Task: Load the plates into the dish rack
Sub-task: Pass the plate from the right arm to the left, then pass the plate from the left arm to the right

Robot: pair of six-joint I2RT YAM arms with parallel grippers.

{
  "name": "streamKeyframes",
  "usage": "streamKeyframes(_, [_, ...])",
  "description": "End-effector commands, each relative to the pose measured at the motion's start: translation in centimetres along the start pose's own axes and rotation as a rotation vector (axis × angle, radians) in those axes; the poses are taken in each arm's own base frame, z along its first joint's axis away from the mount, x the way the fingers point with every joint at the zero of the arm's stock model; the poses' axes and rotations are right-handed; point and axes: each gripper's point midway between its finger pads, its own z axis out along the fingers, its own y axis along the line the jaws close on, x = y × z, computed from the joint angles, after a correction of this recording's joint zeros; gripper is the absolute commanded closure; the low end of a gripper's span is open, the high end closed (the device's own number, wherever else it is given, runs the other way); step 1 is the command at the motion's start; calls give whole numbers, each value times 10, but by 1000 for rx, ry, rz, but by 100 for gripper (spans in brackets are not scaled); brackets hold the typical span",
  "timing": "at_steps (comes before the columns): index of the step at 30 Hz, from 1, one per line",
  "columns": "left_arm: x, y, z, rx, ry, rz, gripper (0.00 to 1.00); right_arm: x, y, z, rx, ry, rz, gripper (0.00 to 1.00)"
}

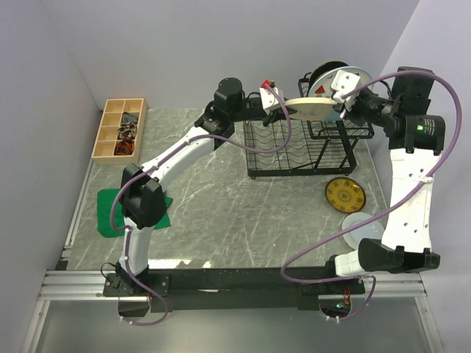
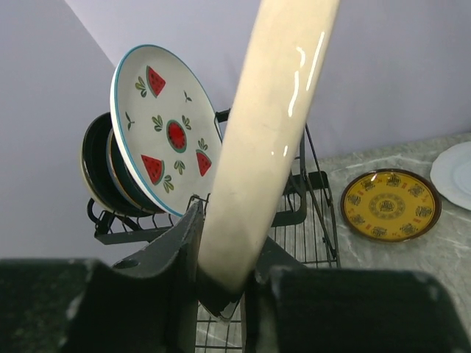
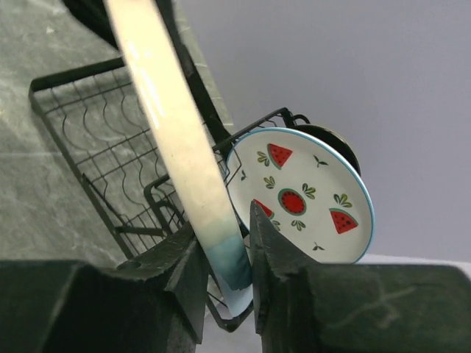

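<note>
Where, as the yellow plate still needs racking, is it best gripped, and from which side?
Its raised rim, from above: the yellow plate lies flat on the table, so only the rim offers an edge, one finger inside, one outside. Probably the side toward the table's middle; the rack stands close beyond it and the white plate lies close on the near side.

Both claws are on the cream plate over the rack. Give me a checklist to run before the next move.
1. Grip of left claw on the cream plate rim: ok, shut.
2. Grip of right claw on the opposite rim: not shut, opening.
3. Plate held above the dish rack: ok.
4. Empty slots in the lower tray: ok.
5. Plate turned edge-down for a slot: not ok, it looks tilted.
6. Gap to the watermelon plate in the upper basket: cannot tell.
</note>
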Motion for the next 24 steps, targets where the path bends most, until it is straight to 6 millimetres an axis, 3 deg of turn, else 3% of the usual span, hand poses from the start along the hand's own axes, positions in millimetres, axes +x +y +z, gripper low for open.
streamKeyframes(1, [-82,35,-15,-192,-163,13,99,-49,-55,-23,256,-135,14,69])
streamKeyframes(4, [-88,41,-17,-216,-192,-14,99,-47,-60,-22,281,-141,71,62])
streamKeyframes(7, [-93,47,-15,-224,-235,-32,99,-51,-66,-24,311,-166,112,43])
streamKeyframes(10, [-97,48,-13,-218,-262,-48,99,-56,-71,-27,332,-191,139,33])
streamKeyframes(15, [-100,48,-12,-213,-288,-57,99,-59,-74,-29,346,-216,172,27])
streamKeyframes(16, [-99,48,-11,-213,-289,-58,99,-61,-74,-31,351,-226,186,13])
streamKeyframes(24, [-103,55,-1,-198,-321,-31,99,-66,-80,-40,388,-300,228,9])
